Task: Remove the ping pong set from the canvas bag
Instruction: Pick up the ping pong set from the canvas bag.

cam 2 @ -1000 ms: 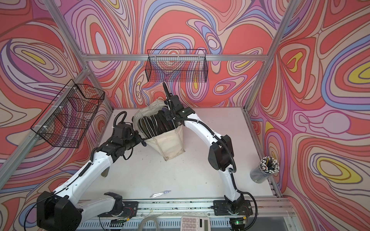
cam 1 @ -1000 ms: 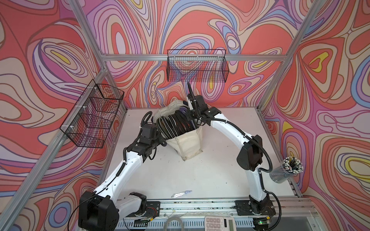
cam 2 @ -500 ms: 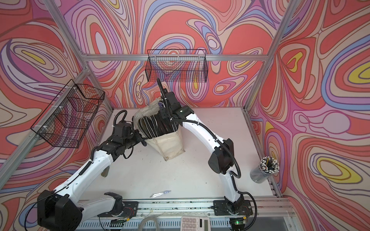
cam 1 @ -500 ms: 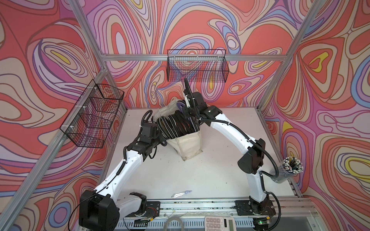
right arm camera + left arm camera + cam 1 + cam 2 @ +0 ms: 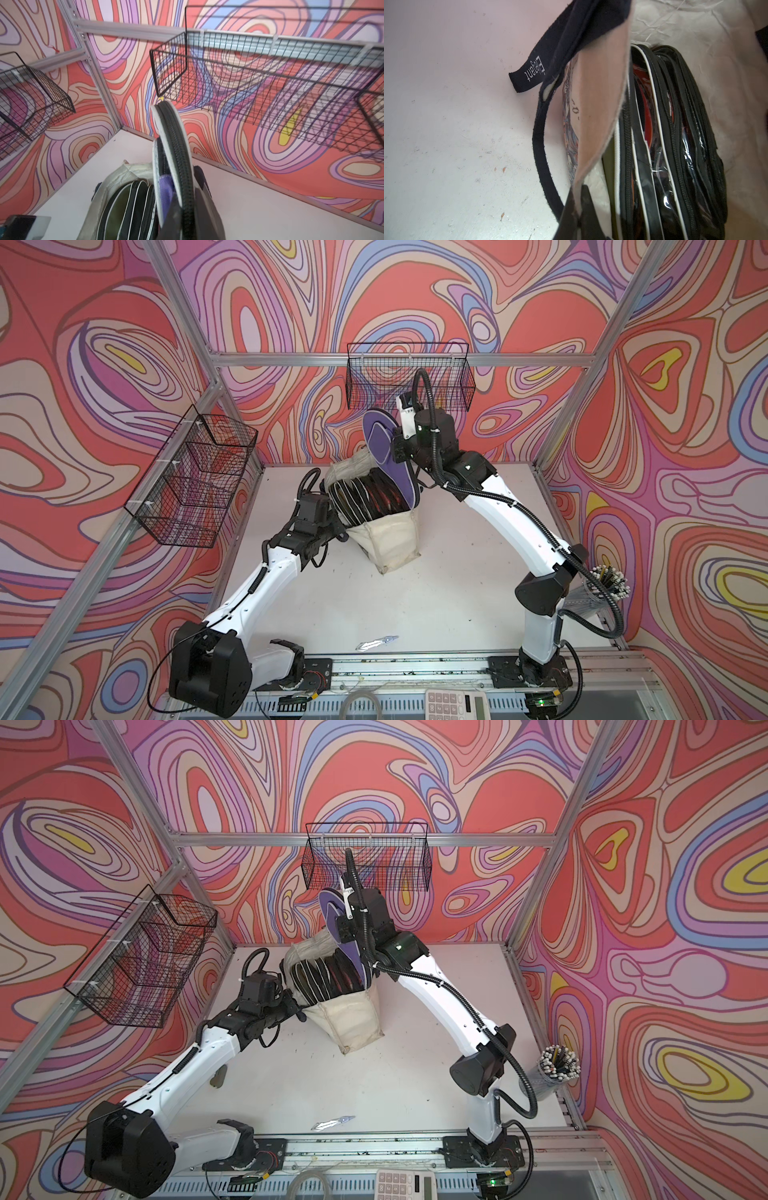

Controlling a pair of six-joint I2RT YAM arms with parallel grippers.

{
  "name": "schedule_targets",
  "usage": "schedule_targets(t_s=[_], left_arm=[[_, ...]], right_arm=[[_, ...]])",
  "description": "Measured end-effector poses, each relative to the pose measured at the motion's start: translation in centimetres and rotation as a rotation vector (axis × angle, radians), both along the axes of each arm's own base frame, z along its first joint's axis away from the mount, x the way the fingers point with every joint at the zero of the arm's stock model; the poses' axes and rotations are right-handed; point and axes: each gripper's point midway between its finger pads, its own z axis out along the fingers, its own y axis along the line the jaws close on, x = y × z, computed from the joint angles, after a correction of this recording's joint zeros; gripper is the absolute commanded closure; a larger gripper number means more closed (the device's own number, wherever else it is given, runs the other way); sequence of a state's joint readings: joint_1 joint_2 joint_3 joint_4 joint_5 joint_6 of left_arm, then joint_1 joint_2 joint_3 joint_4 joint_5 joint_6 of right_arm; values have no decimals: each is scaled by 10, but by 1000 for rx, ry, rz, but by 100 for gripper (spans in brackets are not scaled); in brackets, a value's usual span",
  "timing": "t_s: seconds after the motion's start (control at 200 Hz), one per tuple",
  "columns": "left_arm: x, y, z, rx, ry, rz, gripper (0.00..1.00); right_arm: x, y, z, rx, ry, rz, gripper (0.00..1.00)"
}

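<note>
While the ping pong set [image 5: 380,443], a purple zipped case shaped like a paddle, is clamped by the right gripper [image 5: 397,451], most of it is seen above the mouth of the canvas bag [image 5: 390,539]. Its lower end lies within that mouth, at the side of the bag farthest from the left gripper [image 5: 338,527]. The jaws of the right gripper are closed almost completely across the thickness of the case, near its zipped edge [image 5: 176,145]. The left gripper is pinched fully together on the bag's cream rim [image 5: 600,104], just beside a navy strap handle [image 5: 537,70], so that the bag is pinned and its mouth is drawn open. Several black cases [image 5: 365,499] are packed upright inside the bag, close against the purple one.

The set is judged to be light and fairly stiff, since paddles are presumably enclosed by padded fabric. The cover is likely to give a little under the jaws, and the case may pivot about so narrow a pinch. A hold across the flat faces near the edge, as is taken now, is considered sound, though a swing is to be expected once the lower end is freed. The bag is soft, and would probably be dragged upward by friction with the packed cases if its rim were not restrained. A straight upward pull is therefore advised.
</note>
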State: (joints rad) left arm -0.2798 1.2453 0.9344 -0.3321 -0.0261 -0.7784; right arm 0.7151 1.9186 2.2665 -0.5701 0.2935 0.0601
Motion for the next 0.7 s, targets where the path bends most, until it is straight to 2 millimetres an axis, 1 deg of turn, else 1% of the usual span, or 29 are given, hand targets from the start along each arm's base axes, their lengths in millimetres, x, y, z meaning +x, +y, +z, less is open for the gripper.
schedule_targets(t_s=[0.165,0.275,0.386,0.461,0.556,0.616,0.696], left_arm=[[2,0,-1,2,0,1,100],[2,1,-1,5,-2,6,100],[3,7,-1,5,-3,22,100],[5,16,0,8,-5,42,100],[6,27,5,7,-19,68,100],[5,34,9,6,-29,81,100],[2,40,12,11,-31,90,100]], right_arm=[[-14,-17,31,35,-48,-25,100],[-24,-33,52,58,-80,-52,100],[-40,-55,72,77,-110,-93,100],[-53,-73,80,85,-123,-126,100],[-66,-94,81,84,-128,-173,100],[-71,-106,74,75,-117,-204,100],[-71,-120,59,68,-93,-240,100]])
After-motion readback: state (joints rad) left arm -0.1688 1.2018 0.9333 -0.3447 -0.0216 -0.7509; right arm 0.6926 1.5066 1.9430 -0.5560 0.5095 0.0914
